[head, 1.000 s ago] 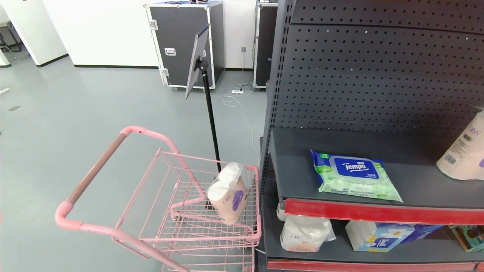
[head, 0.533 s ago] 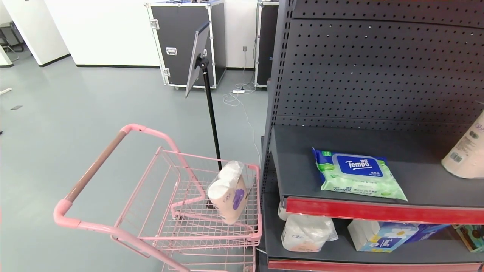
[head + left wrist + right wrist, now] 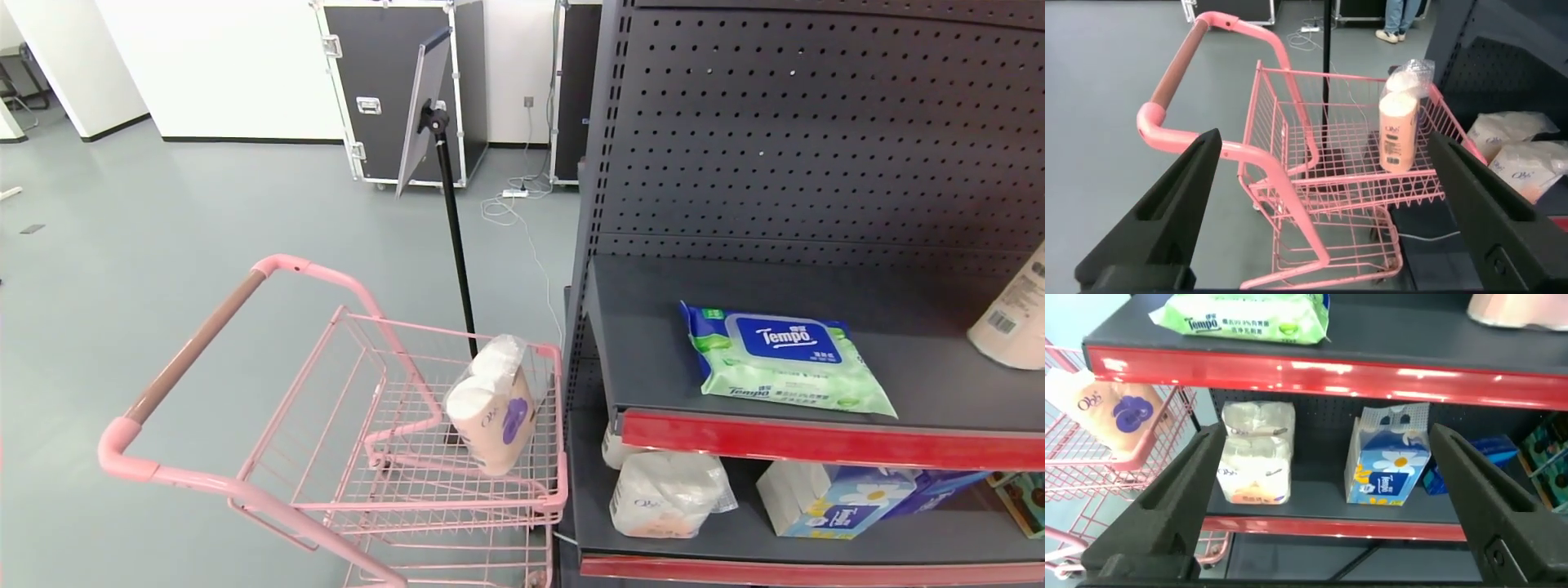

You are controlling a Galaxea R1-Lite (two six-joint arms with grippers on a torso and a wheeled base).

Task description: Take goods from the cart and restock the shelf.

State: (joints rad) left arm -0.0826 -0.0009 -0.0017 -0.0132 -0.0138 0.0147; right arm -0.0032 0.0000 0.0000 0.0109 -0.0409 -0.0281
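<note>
A pink wire shopping cart (image 3: pixel 175 478) with a brown grip on its handle stands on the grey floor, just beside the end of a dark grey metal shelf unit (image 3: pixel 653 343) with red front edges and a perforated back panel. In the cart's upper basket one clear-wrapped pack of pale toilet rolls with a purple mark (image 3: pixel 490 404) stands on end in the corner nearest the shelf, close to the basket's side wire.

On the upper shelf board a flat green and blue pack of wet wipes (image 3: pixel 784 359) lies near the front edge. Well apart from it, at the right edge of the head view, sits a pale wrapped roll pack (image 3: pixel 1016 322), cut off by the frame. On the lower board a white plastic-wrapped pack of tissue rolls (image 3: pixel 665 494) sits near the cart end. Next to it a blue and white tissue box with a flower print (image 3: pixel 824 506) stands beside a dark blue box (image 3: pixel 931 490), and a green box (image 3: pixel 1024 502) shows at the far right.

The left hand (image 3: pixel 1323 135) hangs over the cart with its fingers spread wide, holding nothing. The right hand (image 3: pixel 1327 429) faces the lower shelf, fingers likewise wide apart and holding nothing.

Behind the cart a black pole stand carrying a tilted panel (image 3: pixel 445 204) rises from the floor.
</note>
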